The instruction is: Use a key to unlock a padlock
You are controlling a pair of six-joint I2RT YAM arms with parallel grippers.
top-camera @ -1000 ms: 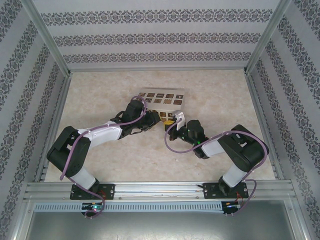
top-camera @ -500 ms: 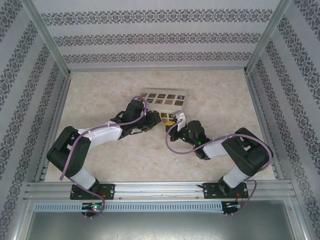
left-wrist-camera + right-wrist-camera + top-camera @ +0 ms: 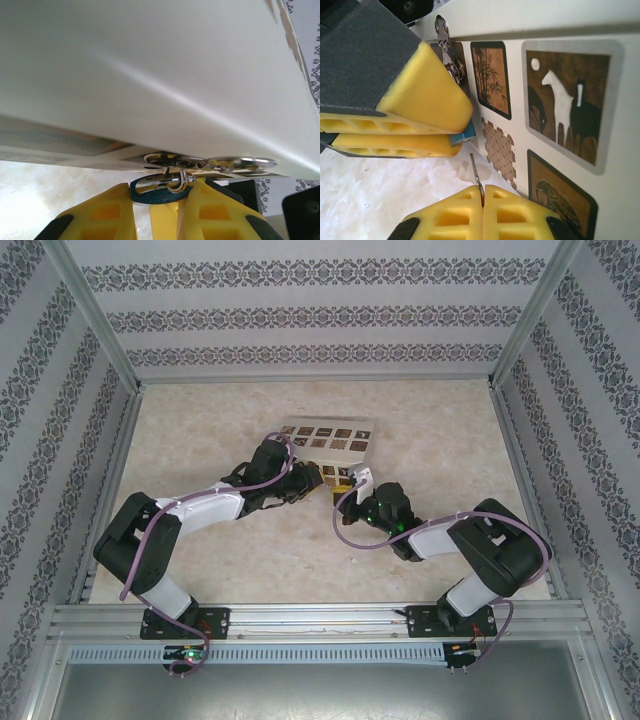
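One cream box with dark picture squares (image 3: 545,20). At its metal clasp, the left gripper (image 3: 161,189) clamps one tiny blue-bodied padlock with a thin silvery shackle (image 3: 160,196). Beside the box's patterned face, the right gripper (image 3: 482,194) pinches one thin grey metal key (image 3: 475,172), its tip near the padlock.

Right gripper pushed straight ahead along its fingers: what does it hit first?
Probably the padlock, pinched in the left gripper: the key held by the right gripper points at its blue body. Depth is unclear.
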